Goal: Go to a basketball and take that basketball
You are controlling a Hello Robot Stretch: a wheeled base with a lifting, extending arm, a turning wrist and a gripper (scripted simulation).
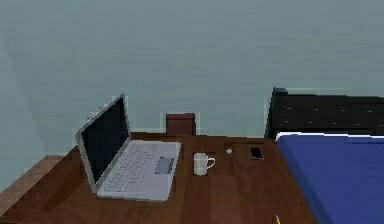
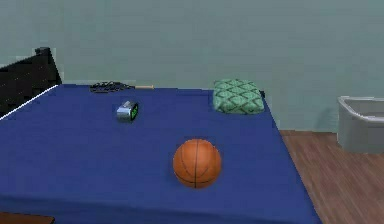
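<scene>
An orange basketball (image 2: 197,163) with dark seams lies on the blue bed (image 2: 80,160), near the bed's near right corner in the arm side view. It rests on the cover, a little left of the bed's right edge.
On the bed lie a small green and grey object (image 2: 127,111), a dark flat item (image 2: 108,87) near the far edge and a green patterned pillow (image 2: 238,96). A white bin (image 2: 362,123) stands on the wooden floor. In the forward view a wooden desk (image 1: 60,190) carries a laptop (image 1: 125,155), a white mug (image 1: 203,164) and a phone (image 1: 256,152); the bed (image 1: 335,175) with a dark headboard (image 1: 325,112) adjoins it.
</scene>
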